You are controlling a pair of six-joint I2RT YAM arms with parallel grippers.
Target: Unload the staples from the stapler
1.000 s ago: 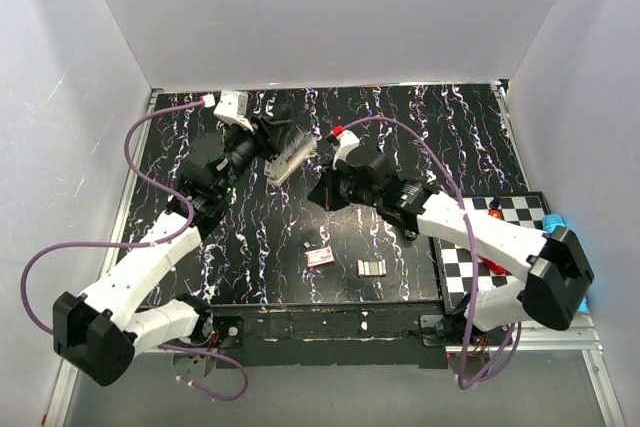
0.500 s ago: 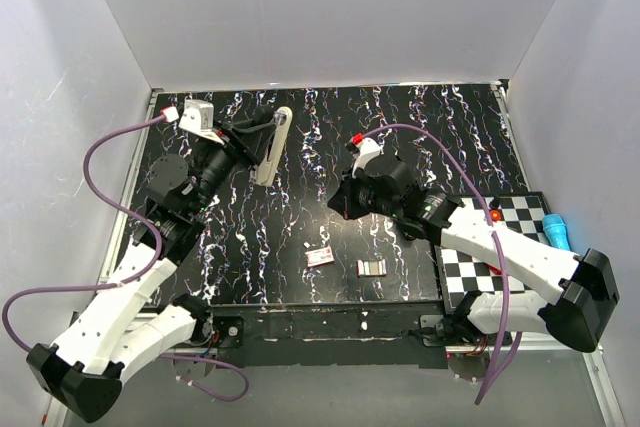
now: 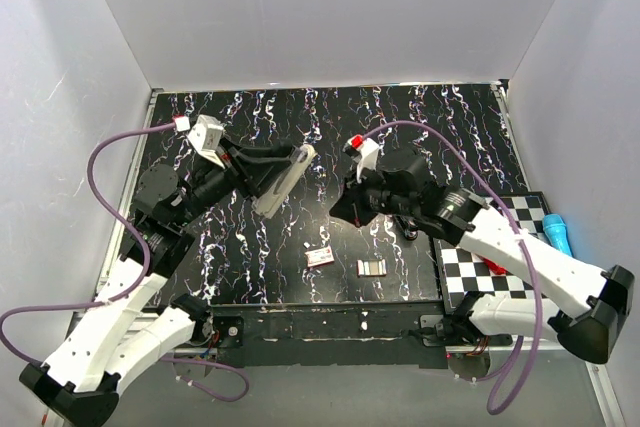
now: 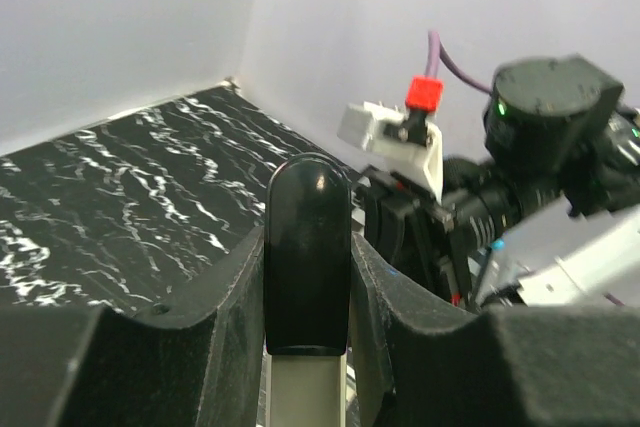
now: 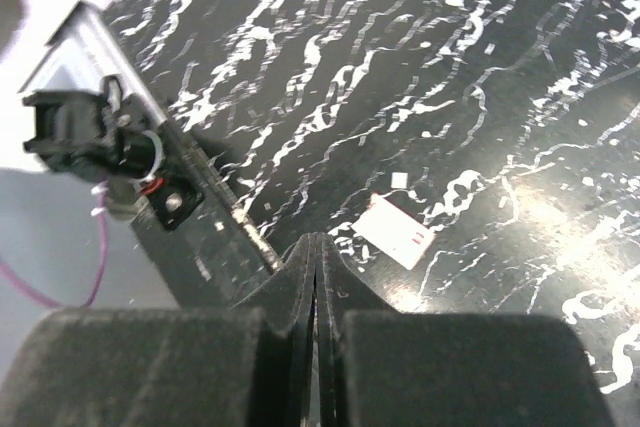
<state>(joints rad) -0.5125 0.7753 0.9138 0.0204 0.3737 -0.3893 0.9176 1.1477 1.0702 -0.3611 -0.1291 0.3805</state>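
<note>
My left gripper (image 3: 262,175) is shut on the stapler (image 3: 287,175), a beige body with a black end, and holds it tilted above the table's left middle. In the left wrist view the stapler's black end (image 4: 307,212) sticks up between my fingers (image 4: 400,297), which press on both of its sides. My right gripper (image 3: 340,209) is shut and empty, a little to the right of the stapler and above the table. In the right wrist view its fingertips (image 5: 316,244) are pressed together. A strip of staples (image 3: 371,267) lies near the front edge.
A small white card with red marks (image 3: 319,256) lies left of the staples and shows in the right wrist view (image 5: 396,232). A checkerboard mat (image 3: 515,215) with a red object (image 3: 490,265) lies at the right. A blue object (image 3: 556,235) sits at its edge.
My left gripper has swung the stapler up a little and slightly toward the front. My right gripper has drifted slightly right and toward the front, still shut.
</note>
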